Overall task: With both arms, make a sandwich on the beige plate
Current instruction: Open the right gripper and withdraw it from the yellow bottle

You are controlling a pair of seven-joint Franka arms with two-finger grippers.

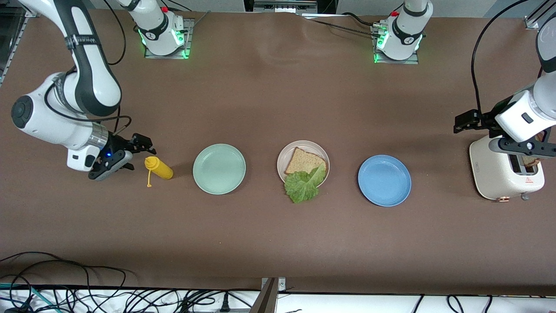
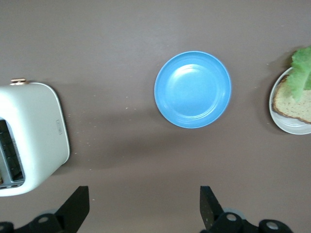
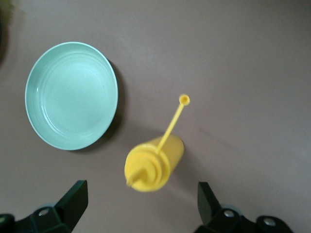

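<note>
Lying between pincers: nothing

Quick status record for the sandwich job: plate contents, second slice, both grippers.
beige plate: holds one bread slice with a lettuce leaf overhanging the rim
second slice: in the toaster slot
left gripper: open, over the table beside the toaster
right gripper: open, over the yellow mustard bottle
mint-green plate: bare
blue plate: bare

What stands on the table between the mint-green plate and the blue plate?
The beige plate, holding a bread slice and a lettuce leaf overhanging its rim, in the front view.
</note>
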